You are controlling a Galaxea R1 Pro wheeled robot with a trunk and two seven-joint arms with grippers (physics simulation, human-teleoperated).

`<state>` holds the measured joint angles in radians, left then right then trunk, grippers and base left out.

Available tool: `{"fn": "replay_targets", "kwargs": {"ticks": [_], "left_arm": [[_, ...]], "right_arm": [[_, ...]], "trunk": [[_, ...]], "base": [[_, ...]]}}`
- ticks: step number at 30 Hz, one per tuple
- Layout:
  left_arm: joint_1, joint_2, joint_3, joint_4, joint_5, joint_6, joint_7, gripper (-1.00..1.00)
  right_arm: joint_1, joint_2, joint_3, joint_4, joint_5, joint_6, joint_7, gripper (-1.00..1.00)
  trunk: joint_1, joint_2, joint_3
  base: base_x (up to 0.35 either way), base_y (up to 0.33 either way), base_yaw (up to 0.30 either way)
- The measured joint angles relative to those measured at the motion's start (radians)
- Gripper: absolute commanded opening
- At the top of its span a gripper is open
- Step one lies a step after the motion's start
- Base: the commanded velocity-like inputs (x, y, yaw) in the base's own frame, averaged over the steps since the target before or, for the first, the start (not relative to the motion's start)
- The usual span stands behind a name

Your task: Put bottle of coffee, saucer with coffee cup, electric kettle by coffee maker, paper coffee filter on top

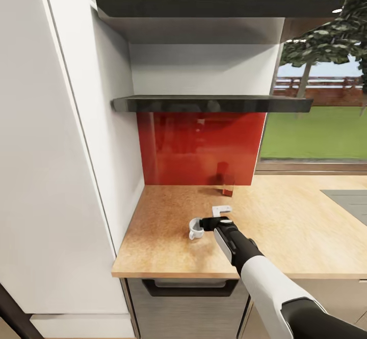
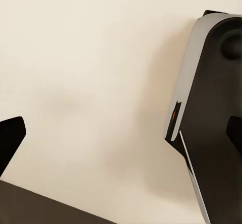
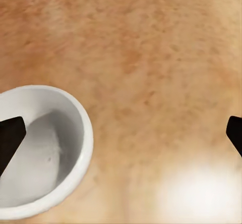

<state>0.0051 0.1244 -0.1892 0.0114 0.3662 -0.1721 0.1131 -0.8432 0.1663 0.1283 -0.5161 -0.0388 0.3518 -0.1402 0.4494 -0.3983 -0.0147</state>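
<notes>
The right gripper (image 1: 205, 223) hovers over the wooden surface (image 1: 168, 242) with its jaws spread wide and nothing between them; in the right wrist view its dark fingertips (image 3: 11, 138) sit far apart. Just beside it stands the small white ceramic coffee cup (image 1: 195, 228), upright and touching the surface, its hollow bowl (image 3: 38, 151) showing under one fingertip. Behind the gripper lies a small pale flat piece (image 1: 221, 209), too small to identify. Near the glossy red backsplash (image 1: 199, 150) stands a dark reddish bottle (image 1: 227, 185), probably the coffee. The left gripper's opening cannot be told.
</notes>
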Motion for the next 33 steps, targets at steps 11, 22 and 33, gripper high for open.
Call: {"fn": "replay_targets", "kwargs": {"ticks": [11,22,33], "left_arm": [[0.0,0.0,0.0,0.001,0.0,0.0,0.0,1.0],[0.001,0.001,0.001,0.001,0.001,0.0,0.001,1.0],[0.002,0.002,0.001,0.001,0.002,0.0,0.002,1.0]], "right_arm": [[0.0,0.0,0.0,0.026,0.0,-0.005,0.0,1.0],[0.0,0.0,-0.002,0.072,-0.001,-0.056,0.0,1.0],[0.0,0.001,-0.001,0.074,-0.001,-0.059,0.0,1.0]], "trunk": [[0.0,0.0,0.0],[0.0,0.0,0.0],[0.0,0.0,0.0]], "base": [[0.001,0.0,0.0],[0.002,0.0,0.0],[0.04,0.02,0.0]]}}
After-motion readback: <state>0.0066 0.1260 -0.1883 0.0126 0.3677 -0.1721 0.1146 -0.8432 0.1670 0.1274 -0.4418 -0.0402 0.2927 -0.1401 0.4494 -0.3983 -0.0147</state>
